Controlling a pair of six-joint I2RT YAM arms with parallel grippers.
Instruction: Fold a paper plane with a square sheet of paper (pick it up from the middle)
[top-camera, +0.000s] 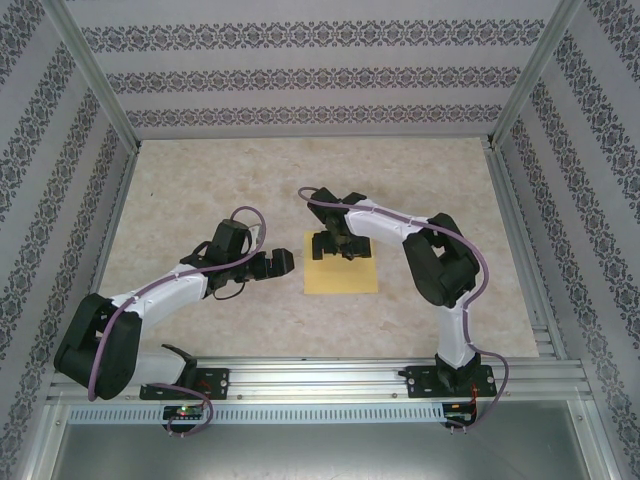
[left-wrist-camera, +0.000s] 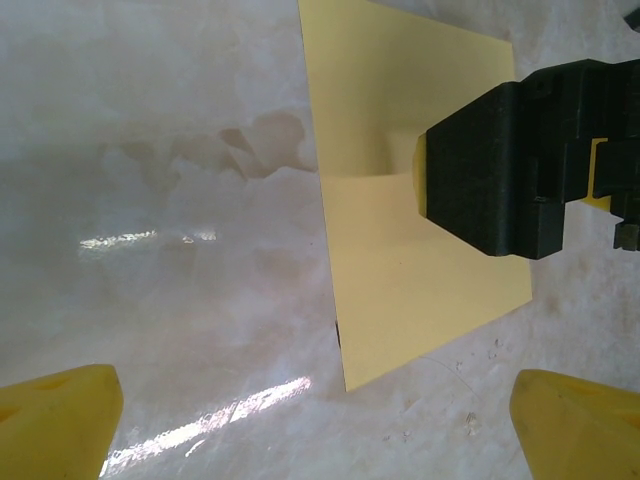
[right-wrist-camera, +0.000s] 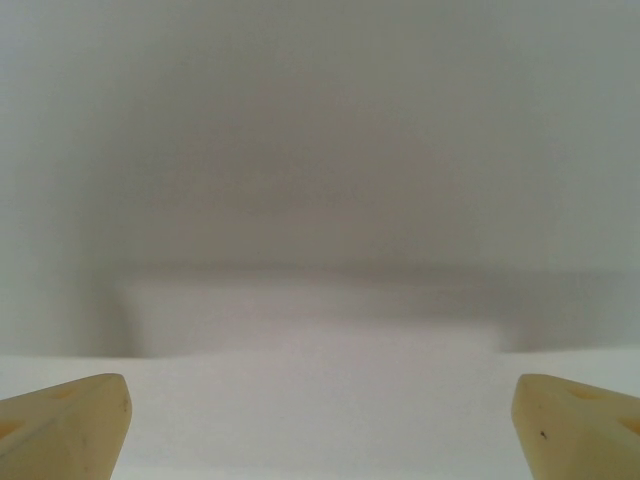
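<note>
From above: finds the left gripper (top-camera: 277, 263) just left of the square sheet of paper (top-camera: 340, 278), not touching it. Finds the sheet lying on the tabletop (top-camera: 200, 185), with the right gripper (top-camera: 335, 246) down on its far part. Leaves the spread of either gripper hard to read from up there.

From the left wrist: puts the left gripper (left-wrist-camera: 320, 430) with its yellow fingertips (left-wrist-camera: 55, 420) at the bottom corners, wide apart, holding nothing. Shows the sheet's (left-wrist-camera: 400, 270) left edge straight and bare, plus a soft shadow on the paper beside the black right gripper (left-wrist-camera: 510, 175), which is touching the sheet. Cannot tell there how that gripper's jaws stand.

From the right wrist: sets the right gripper (right-wrist-camera: 320, 425) with fingertips (right-wrist-camera: 60, 425) far apart at the lower corners, around nothing; beyond them, a pale blur.

Left of the sheet and on its near side: open tabletop, out to the patterned walls (top-camera: 55, 150) and the aluminium rail (top-camera: 330, 372). Just right of the sheet: the right arm's elbow (top-camera: 445, 265), narrowing the room on that side.
</note>
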